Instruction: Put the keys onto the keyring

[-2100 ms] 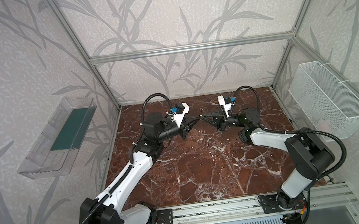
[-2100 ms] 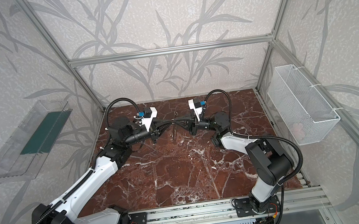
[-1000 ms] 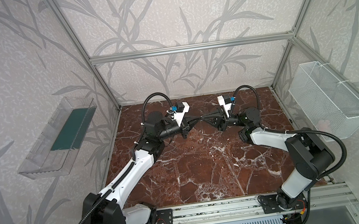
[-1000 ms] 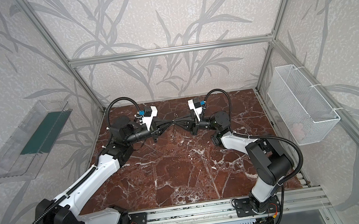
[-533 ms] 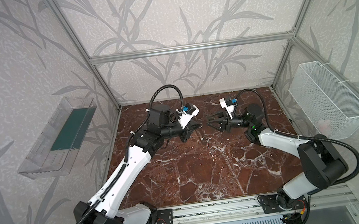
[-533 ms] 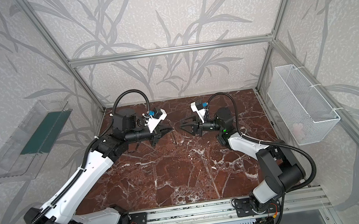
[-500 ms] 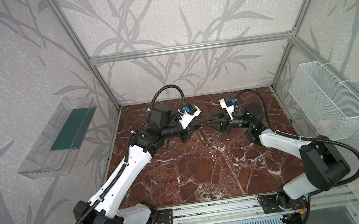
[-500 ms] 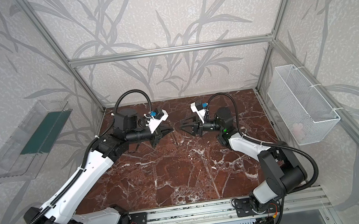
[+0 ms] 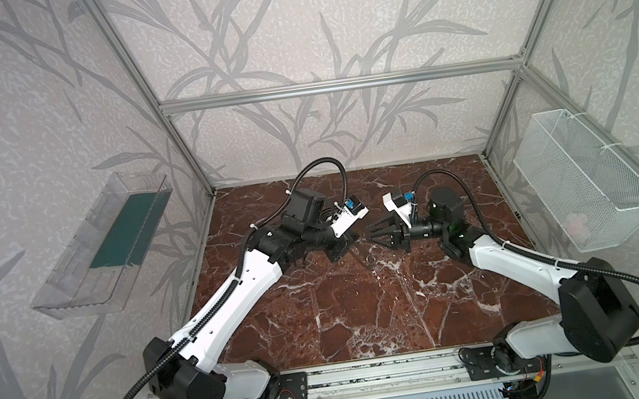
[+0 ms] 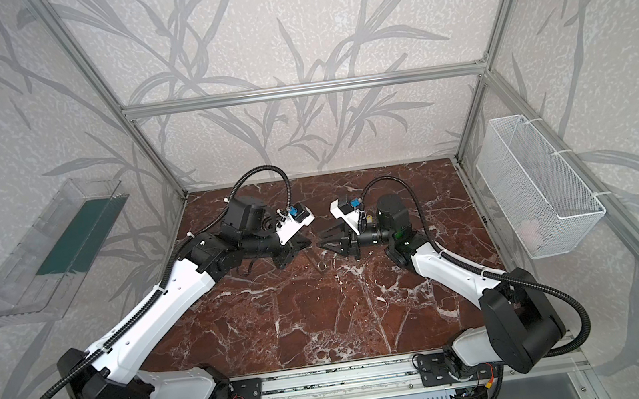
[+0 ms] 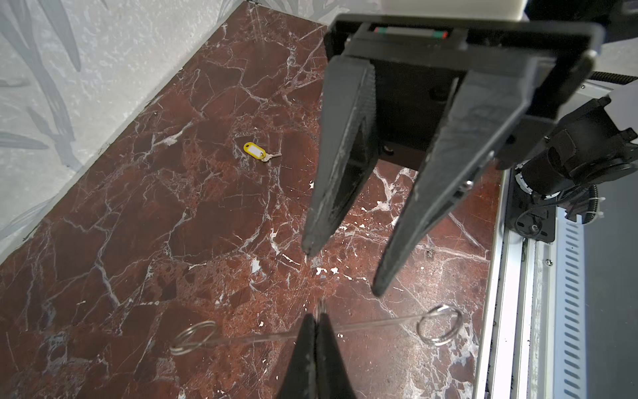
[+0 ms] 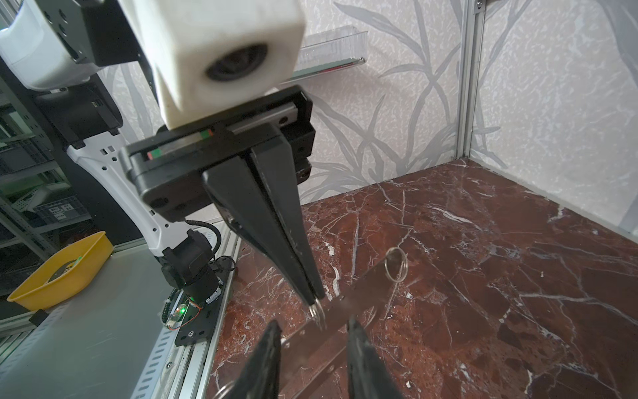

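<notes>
Left fingers of mine clenched on a silver ring; right fingers parted, just opposite; yellow tag on counter.

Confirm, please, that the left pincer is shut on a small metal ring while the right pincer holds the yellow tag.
Not quite: the right pincer is open and empty; the left wrist view shows the yellow tag lying on the marble table. The left pincer is shut on the small metal ring.

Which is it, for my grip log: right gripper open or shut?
Open: the right gripper shows fingers well apart in the left wrist view.
</notes>
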